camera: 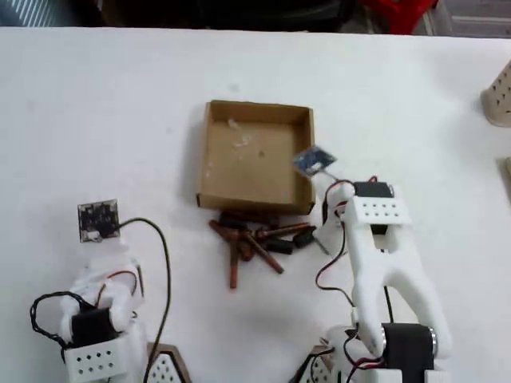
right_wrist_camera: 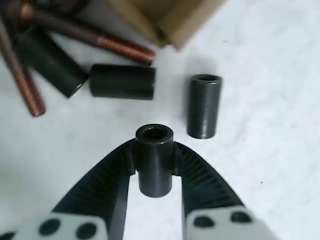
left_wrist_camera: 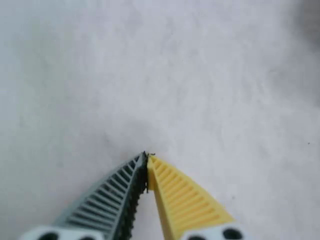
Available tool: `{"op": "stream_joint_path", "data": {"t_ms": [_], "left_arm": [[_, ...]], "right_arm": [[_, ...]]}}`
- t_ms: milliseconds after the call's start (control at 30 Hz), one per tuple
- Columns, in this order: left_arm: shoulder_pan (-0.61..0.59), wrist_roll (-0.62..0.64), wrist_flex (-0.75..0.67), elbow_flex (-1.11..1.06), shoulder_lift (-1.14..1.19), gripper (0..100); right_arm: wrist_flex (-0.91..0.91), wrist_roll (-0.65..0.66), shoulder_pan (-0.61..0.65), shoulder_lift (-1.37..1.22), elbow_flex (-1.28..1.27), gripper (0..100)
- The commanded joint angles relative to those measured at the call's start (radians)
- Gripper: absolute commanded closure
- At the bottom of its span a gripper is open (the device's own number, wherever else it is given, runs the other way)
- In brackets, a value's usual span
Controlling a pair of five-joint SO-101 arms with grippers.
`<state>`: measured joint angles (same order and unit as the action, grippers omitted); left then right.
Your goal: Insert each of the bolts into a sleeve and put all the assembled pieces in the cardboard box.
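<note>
My right gripper (right_wrist_camera: 154, 151) is shut on an upright black sleeve (right_wrist_camera: 154, 167), close above the white table. Another upright sleeve (right_wrist_camera: 204, 106) stands just beyond it, and two more lie on their sides (right_wrist_camera: 122, 81) (right_wrist_camera: 50, 60). Copper bolts (right_wrist_camera: 100, 39) (right_wrist_camera: 24, 85) lie among them, by a corner of the cardboard box (right_wrist_camera: 170, 17). From above, the pile of bolts and sleeves (camera: 255, 239) lies right against the box's (camera: 255, 191) near wall, with the right arm (camera: 375, 231) beside it. My left gripper (left_wrist_camera: 146, 161) is shut on nothing over bare table; its arm (camera: 96, 319) sits at the near left.
The box floor (camera: 255, 152) holds no bolts or sleeves. A black cable (camera: 164, 271) loops from the left arm across the table. A pale perforated object (camera: 499, 100) stands at the far right edge. White table (camera: 104, 120) stretches left of the box.
</note>
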<state>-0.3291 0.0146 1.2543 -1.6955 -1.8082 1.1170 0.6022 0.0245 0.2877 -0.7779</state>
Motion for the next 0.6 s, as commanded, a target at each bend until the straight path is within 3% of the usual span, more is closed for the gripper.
{"op": "stream_joint_path", "data": {"t_ms": [0,233,333,467,567], "left_arm": [[-0.061,-0.011,-0.084,0.002,-0.012,98],[-0.047,-0.011,-0.209,0.028,-0.012,97],[0.001,-0.011,-0.35,0.0,-0.005,90],[0.093,-0.003,-0.361,0.005,-0.005,77],[0.13,-0.002,-0.37,0.018,-0.005,85]], "right_arm": [[-0.105,-0.175,-0.022,0.018,-0.031,98.0],[-0.117,-0.189,-0.076,0.044,-0.064,98.0],[-0.127,-0.189,-0.077,0.042,-0.068,98.0],[-0.143,-0.19,-0.077,0.042,-0.068,97.9],[-0.16,-0.189,-0.077,0.042,-0.071,97.9]]}}
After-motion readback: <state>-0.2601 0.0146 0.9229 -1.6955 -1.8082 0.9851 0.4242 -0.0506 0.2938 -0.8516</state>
